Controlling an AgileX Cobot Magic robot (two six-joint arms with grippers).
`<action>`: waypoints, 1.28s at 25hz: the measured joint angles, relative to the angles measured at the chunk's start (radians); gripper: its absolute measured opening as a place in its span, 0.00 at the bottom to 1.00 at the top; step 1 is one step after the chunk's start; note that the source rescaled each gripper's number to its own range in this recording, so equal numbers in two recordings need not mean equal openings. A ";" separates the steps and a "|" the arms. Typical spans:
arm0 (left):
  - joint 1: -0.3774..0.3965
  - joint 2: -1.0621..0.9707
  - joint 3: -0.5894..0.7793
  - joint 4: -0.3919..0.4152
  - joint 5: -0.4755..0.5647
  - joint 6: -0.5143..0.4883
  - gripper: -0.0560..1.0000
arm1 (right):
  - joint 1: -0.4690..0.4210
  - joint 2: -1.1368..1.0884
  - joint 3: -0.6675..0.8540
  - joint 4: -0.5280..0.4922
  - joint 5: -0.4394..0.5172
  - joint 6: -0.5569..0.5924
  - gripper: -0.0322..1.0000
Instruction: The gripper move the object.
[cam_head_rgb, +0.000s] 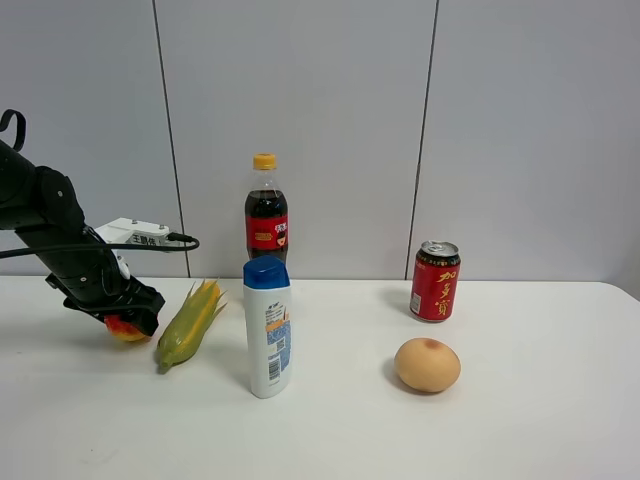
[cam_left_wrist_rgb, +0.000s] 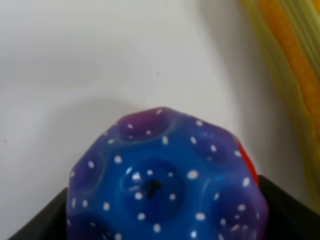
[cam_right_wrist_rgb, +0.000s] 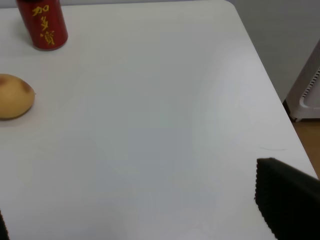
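The ball (cam_head_rgb: 122, 326) is in my left gripper (cam_head_rgb: 126, 318) at the far left of the table, just left of a corn cob. In the exterior view only its red-orange underside shows below the black jaws. In the left wrist view the ball (cam_left_wrist_rgb: 165, 180) fills the lower middle, blue-purple with white dots, with a black finger (cam_left_wrist_rgb: 292, 212) on each side. It sits at or just above the tabletop; I cannot tell which. My right gripper (cam_right_wrist_rgb: 132, 200) is open and empty over the table's right part, and is out of the exterior view.
A corn cob (cam_head_rgb: 188, 325) lies right beside the ball. A white and blue bottle (cam_head_rgb: 268, 328) and a cola bottle (cam_head_rgb: 266, 212) stand mid-table. A red can (cam_head_rgb: 435, 281) and a tan fruit (cam_head_rgb: 427, 365) are to the right. The table's right edge (cam_right_wrist_rgb: 265, 85) is near my right gripper.
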 joint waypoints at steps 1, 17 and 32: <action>0.000 0.000 0.000 -0.001 -0.002 0.000 0.12 | 0.000 0.000 0.000 0.000 0.000 0.000 1.00; 0.000 0.018 0.001 -0.037 0.004 -0.020 1.00 | 0.000 0.000 0.000 0.000 0.000 0.000 1.00; 0.078 -0.087 0.002 0.043 0.209 -0.077 1.00 | 0.000 0.000 0.000 0.000 0.000 0.000 1.00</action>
